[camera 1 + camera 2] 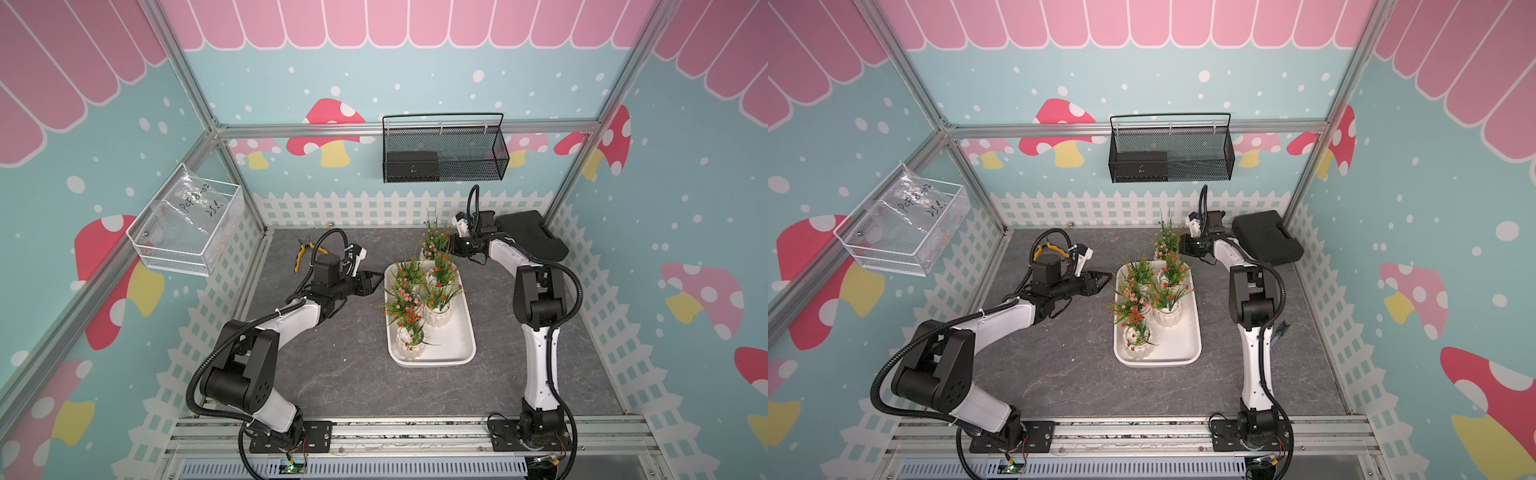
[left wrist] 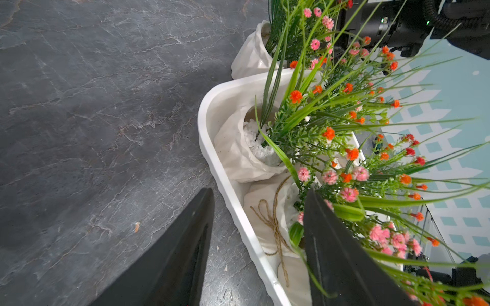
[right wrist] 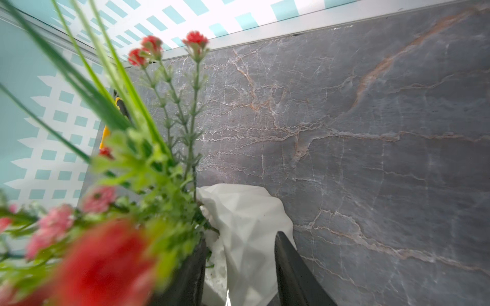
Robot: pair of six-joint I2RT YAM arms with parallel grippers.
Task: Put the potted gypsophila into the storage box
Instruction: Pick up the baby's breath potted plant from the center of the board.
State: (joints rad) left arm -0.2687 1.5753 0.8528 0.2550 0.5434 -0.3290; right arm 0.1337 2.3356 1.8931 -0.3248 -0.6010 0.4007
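Observation:
The storage box [image 1: 453, 345] [image 1: 1179, 345] lies mid-table, and several potted gypsophila stand in it, such as one [image 1: 438, 316] with orange flowers. Another potted gypsophila [image 1: 428, 249] [image 1: 1160, 246] [image 2: 252, 53] stands just past the box's far end. My right gripper [image 3: 241, 235] [image 1: 451, 244] is closing on this pot's wall [image 3: 246, 212], with one finger over the white gravel inside and the other on the outside. My left gripper [image 2: 258, 190] [image 1: 379, 278] is open and holds nothing. It hovers by the box's left rim [image 2: 212, 148].
Yellow-handled pliers [image 1: 305, 253] lie at the back left of the table. A black hard case [image 1: 532, 237] sits in the back right corner, behind the right arm. On the walls hang a black mesh basket [image 1: 444, 153] and a white wire basket [image 1: 187, 224].

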